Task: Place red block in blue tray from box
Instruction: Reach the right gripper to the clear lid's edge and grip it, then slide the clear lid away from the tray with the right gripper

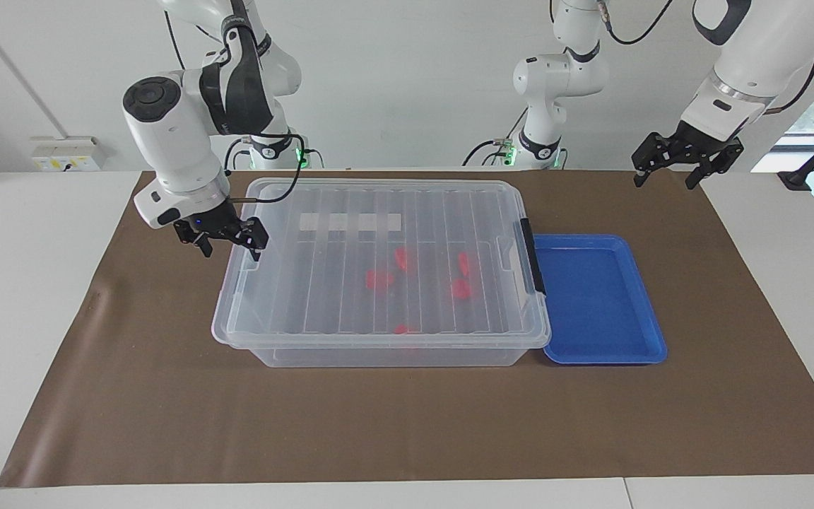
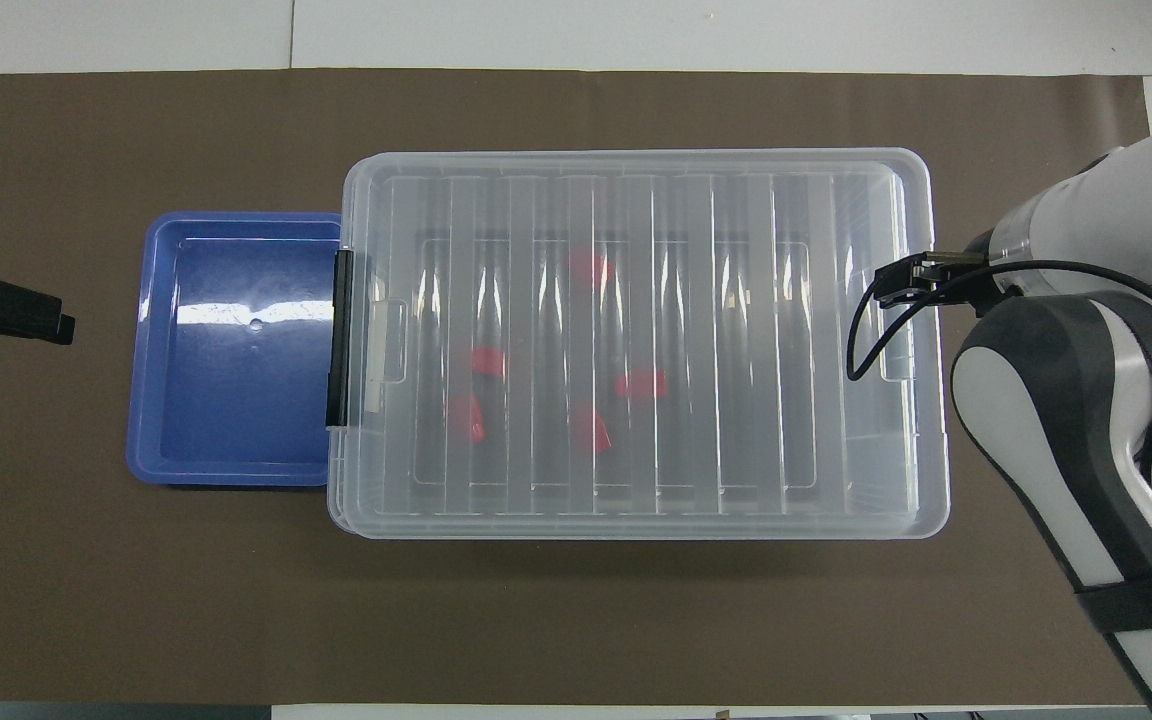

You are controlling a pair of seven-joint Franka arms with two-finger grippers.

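Note:
The clear box (image 1: 322,283) stands mid-table with its ribbed lid shut; it also shows in the overhead view (image 2: 786,340). Several small red pieces (image 1: 380,279) lie inside, blurred through the lid (image 2: 642,384); I cannot tell which one is the red block. The blue tray (image 1: 594,297) lies against the box's black-latch end, and nothing is in it (image 2: 236,400). My right gripper (image 1: 227,240) is open, low at the lid's edge on the box's other end; contact is unclear. My left gripper (image 1: 668,173) is open and waits raised over the mat's end, beyond the tray.
A brown mat (image 1: 167,396) covers the table. The black latch (image 1: 531,254) clamps the lid at the tray end. In the overhead view my right gripper shows over the box's end. The left gripper (image 2: 1,310) shows at that view's edge.

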